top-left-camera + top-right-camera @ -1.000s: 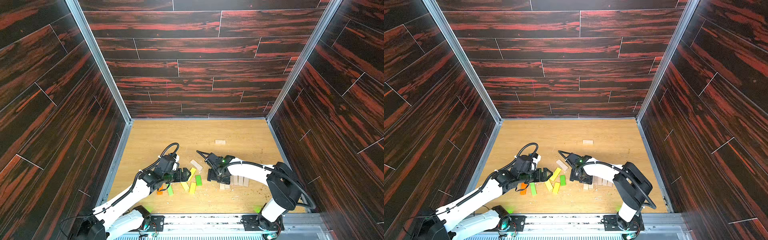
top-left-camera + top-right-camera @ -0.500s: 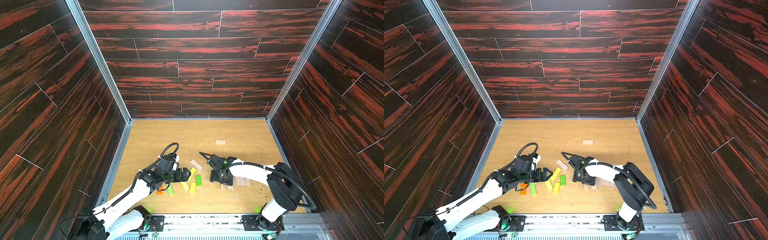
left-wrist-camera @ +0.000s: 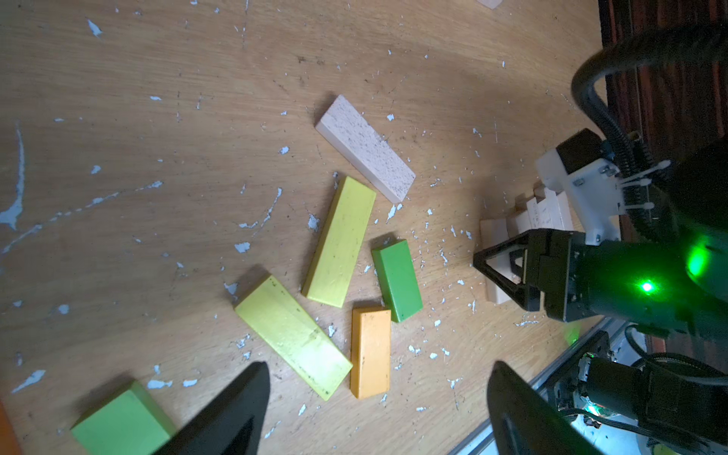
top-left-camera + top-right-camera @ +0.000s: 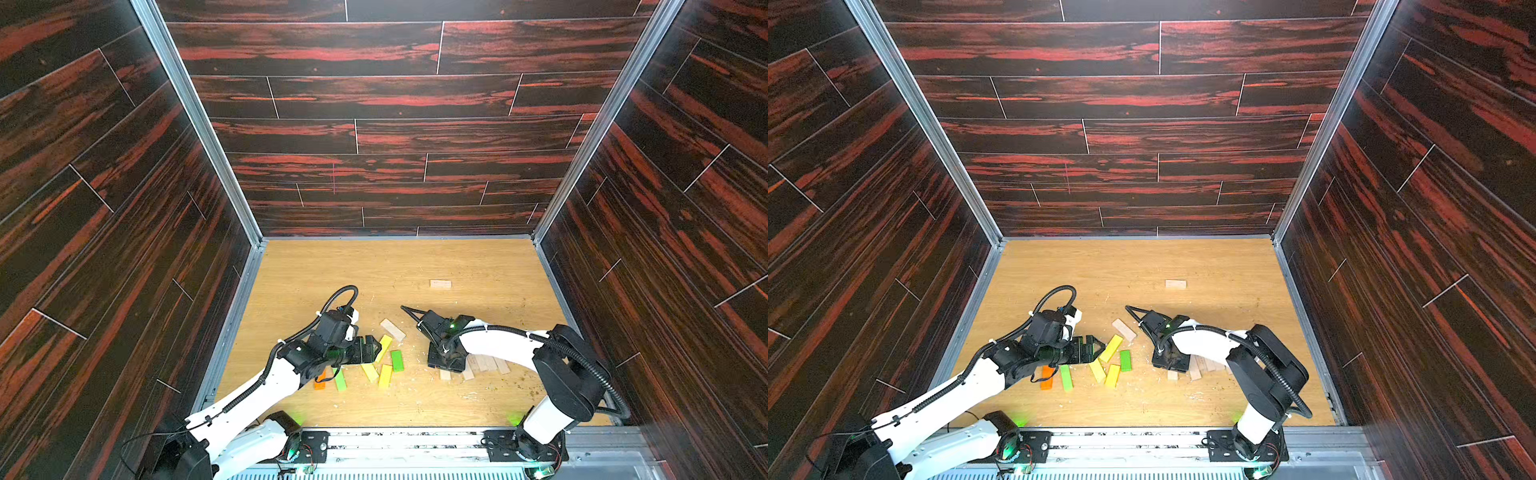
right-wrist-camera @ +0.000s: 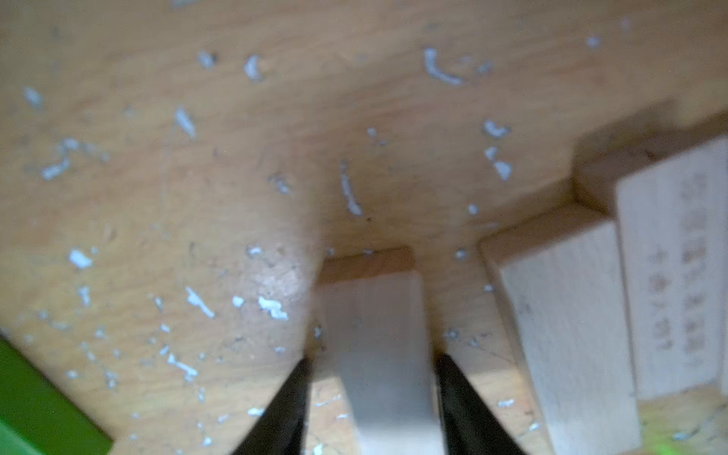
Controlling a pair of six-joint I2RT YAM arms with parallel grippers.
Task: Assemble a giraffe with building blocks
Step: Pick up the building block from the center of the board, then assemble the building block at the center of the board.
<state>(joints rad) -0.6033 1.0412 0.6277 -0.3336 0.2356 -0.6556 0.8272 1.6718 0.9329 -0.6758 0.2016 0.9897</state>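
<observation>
Pale plank (image 5: 374, 315) lies flat — lengthwise between the jaws of the right hand (image 5: 372, 358).

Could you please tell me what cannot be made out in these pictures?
- Right wrist view, blurred: whether the right claw grips the pale block it straddles; the lettering on the printed block.
- Both top views: the right arm covers part of the pale block row.
- A top view: the left arm hides part of the orange block.

On the table (image 4: 332, 270), plank cluster (image 4: 385, 376) sits front-centre; plank row (image 4: 486, 363) lies right of it, planks side by side. Just behind the cluster: angled plank (image 4: 392, 329); far behind: lone plank (image 4: 440, 284).
</observation>
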